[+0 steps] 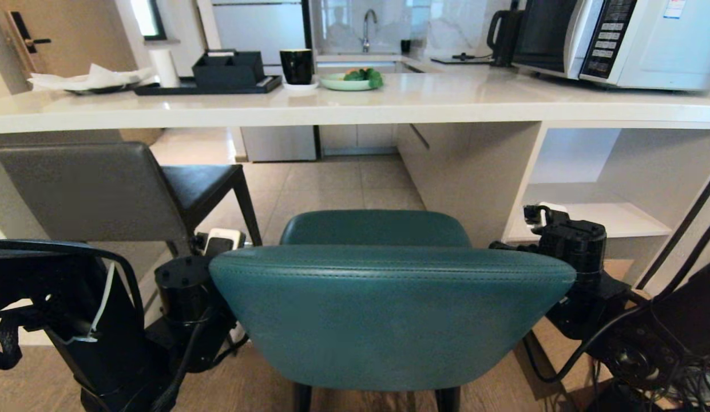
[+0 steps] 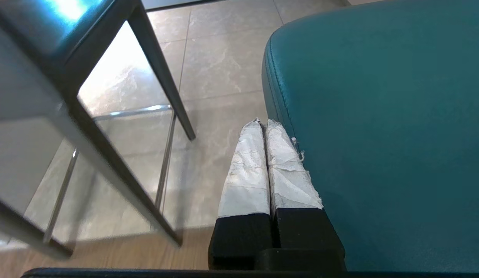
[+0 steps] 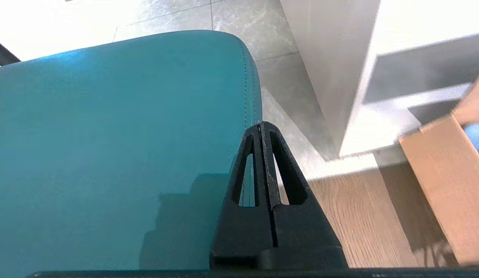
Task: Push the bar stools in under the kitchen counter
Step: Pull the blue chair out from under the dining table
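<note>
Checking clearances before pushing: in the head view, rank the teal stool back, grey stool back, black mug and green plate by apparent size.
1. Teal curved leather stool back, nearest the camera
2. Dark grey square leather stool back
3. Green plate and black mug: too alike to rank

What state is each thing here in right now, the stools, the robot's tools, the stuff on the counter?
Teal stool: not yet under the kitchen counter.
Grey stool: seat partly under the counter.
Left tool: shut, beside the teal back's edge.
Right tool: shut, at the back's other edge.
Plate: holds greens.
</note>
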{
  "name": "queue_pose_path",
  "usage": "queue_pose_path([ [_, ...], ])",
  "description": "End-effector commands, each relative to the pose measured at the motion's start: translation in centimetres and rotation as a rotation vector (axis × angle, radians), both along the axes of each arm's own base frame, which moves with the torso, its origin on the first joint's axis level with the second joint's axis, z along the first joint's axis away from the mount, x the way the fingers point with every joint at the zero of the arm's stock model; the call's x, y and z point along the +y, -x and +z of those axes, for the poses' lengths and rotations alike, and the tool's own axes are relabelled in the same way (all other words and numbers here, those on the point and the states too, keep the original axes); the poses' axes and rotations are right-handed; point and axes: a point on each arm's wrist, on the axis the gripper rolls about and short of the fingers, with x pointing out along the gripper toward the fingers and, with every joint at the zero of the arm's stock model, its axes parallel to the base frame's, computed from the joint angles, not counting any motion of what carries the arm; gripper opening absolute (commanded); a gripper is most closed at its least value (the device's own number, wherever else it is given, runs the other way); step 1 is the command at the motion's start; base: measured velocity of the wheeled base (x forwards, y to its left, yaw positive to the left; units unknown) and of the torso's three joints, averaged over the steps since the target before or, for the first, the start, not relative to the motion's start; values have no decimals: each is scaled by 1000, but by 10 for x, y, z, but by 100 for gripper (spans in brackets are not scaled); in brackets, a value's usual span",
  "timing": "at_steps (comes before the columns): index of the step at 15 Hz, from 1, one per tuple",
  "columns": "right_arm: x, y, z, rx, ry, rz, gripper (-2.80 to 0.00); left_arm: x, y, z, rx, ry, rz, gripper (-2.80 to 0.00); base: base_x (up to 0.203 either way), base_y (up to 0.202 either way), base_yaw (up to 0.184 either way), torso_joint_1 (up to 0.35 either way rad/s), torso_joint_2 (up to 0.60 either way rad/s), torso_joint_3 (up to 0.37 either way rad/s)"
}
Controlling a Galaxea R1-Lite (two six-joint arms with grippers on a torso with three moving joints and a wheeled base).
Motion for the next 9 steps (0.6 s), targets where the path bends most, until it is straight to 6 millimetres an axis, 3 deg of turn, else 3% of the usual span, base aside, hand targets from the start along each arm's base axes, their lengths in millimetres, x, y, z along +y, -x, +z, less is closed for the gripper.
queue_pose_path([
  [1, 2, 1, 0, -7, -7, 3, -280, -6, 3, 1, -12, 7, -17, -280, -196, 0, -2, 2, -2, 7],
  [4, 2, 1, -1, -3, -7, 4, -280, -5, 3, 0, -6, 5, -14, -280, -162, 0, -3, 1, 3, 1],
  [9, -3, 4, 0, -3, -6, -7, -280, -2, 4, 6, -21, 14, -5, -280, 0, 0, 0, 0, 0, 0],
])
